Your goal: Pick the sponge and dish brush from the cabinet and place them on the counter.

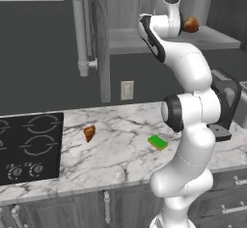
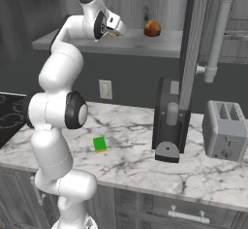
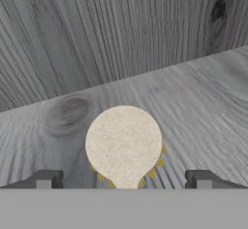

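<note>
The dish brush (image 3: 124,145) lies on the grey shelf of the cabinet (image 3: 193,92); in the hand view its round cream head, with yellowish bristles under it, faces me. My gripper (image 3: 124,180) is open, its two fingertips (image 3: 46,179) standing wide apart on either side of the head without touching it. In the right base view the gripper (image 2: 117,30) reaches onto the cabinet shelf (image 2: 160,43). The green sponge (image 1: 157,142) lies flat on the marble counter (image 1: 120,159), and shows as the sponge (image 2: 100,144) in front of the arm.
A brown rounded lump (image 2: 152,28) sits on the shelf to the right of the hand. An orange-brown pastry (image 1: 89,133) lies on the counter beside the black cooktop (image 1: 29,147). A coffee machine (image 2: 169,121) and toaster (image 2: 226,131) stand to the right. The open cabinet door (image 2: 191,53) hangs edge-on.
</note>
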{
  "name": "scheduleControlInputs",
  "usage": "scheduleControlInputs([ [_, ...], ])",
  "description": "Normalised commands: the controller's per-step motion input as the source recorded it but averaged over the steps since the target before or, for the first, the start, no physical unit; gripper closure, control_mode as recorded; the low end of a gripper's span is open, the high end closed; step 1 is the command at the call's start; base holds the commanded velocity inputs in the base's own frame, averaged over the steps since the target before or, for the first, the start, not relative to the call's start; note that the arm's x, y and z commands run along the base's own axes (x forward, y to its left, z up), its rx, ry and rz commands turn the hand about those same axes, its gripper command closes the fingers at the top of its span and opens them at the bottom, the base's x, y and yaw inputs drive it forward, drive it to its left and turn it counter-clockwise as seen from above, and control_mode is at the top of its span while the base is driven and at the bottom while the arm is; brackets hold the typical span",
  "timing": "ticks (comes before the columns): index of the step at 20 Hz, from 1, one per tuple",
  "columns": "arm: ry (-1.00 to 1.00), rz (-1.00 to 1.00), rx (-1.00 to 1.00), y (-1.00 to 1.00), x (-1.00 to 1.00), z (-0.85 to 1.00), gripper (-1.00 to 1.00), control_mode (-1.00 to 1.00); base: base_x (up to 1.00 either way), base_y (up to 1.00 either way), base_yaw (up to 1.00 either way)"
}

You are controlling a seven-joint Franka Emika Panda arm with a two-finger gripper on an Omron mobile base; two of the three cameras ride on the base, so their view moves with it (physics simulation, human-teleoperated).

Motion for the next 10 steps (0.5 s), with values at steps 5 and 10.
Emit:
scheduleControlInputs([
  [5,0.04,0.0,0.0,0.04,0.05,-0.5,-1.0,-1.0,0.0,0.0,0.0],
  [10,0.06,0.0,-0.03,0.04,0.03,-0.41,1.0,-1.0,0.0,0.0,0.0],
])
